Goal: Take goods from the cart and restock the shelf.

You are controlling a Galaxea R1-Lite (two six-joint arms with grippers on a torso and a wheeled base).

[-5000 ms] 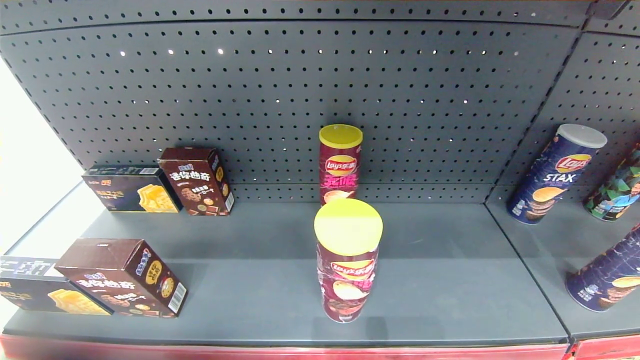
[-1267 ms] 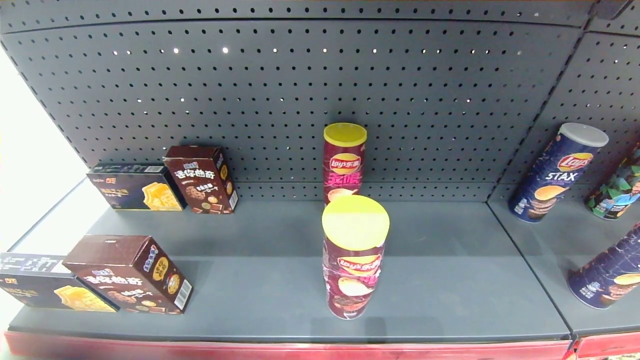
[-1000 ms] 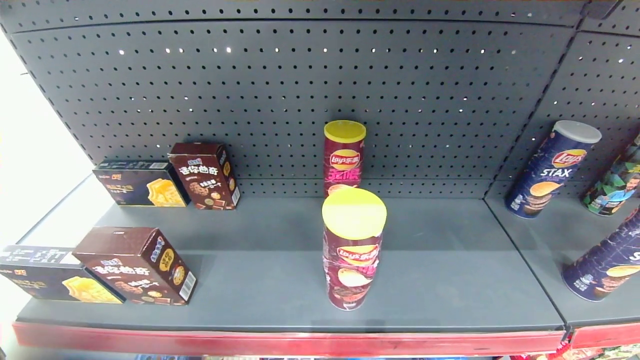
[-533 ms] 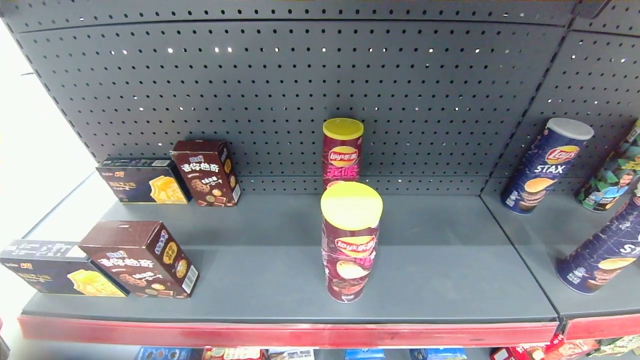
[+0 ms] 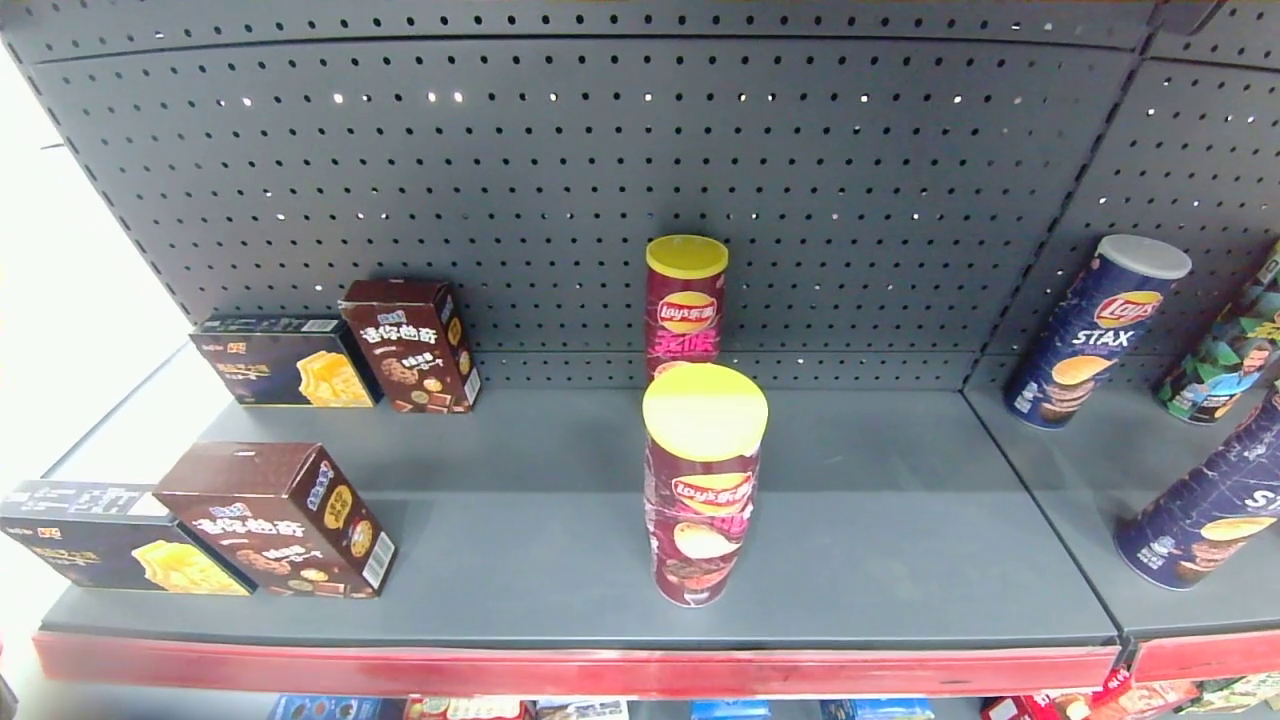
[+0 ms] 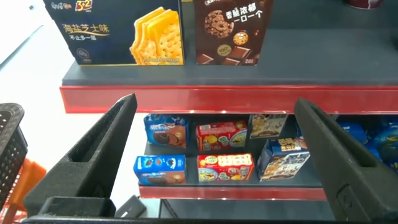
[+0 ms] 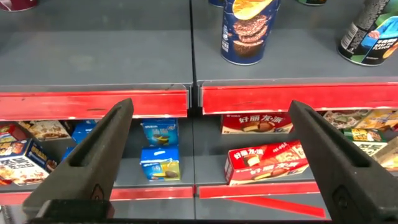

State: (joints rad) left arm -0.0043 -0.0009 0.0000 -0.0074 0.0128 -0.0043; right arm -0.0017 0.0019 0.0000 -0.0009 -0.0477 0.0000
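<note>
Only the camera has moved back; the red cans (image 5: 703, 490) and boxes (image 5: 275, 520) stand as before on the shelf (image 5: 900, 540). Left gripper (image 6: 214, 102) and right gripper (image 7: 210, 104) hang low before it, spread wide, holding nothing. So two cans look placed, with much room left to fill. Black mesh (image 6: 9, 155), maybe the cart, is cut off at the edge.
</note>
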